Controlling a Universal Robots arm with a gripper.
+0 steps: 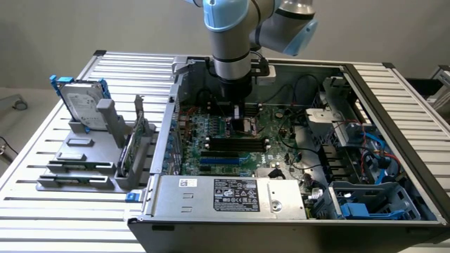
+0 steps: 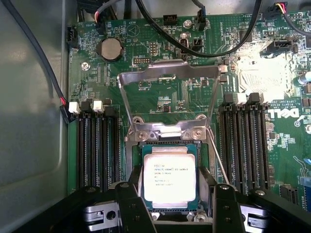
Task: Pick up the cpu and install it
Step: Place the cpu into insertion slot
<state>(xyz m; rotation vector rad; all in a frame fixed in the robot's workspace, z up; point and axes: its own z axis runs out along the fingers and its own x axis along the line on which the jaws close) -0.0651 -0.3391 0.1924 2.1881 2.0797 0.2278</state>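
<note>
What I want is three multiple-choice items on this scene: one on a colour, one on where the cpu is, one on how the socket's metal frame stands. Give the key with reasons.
1. What colour are the brackets on the hard drive?
A. red
B. blue
C. yellow

2. Where is the cpu?
A. on the hard drive
B. on the motherboard, between two banks of memory slots
C. beside the hard drive

3. How does the socket's metal frame stand?
A. swung open, off the cpu
B. clamped over the cpu
C. missing

Key: 1 B, blue shows at the drive's edges; 2 B, black slots flank it on both sides; 3 A, the cpu's top lies bare.
</note>
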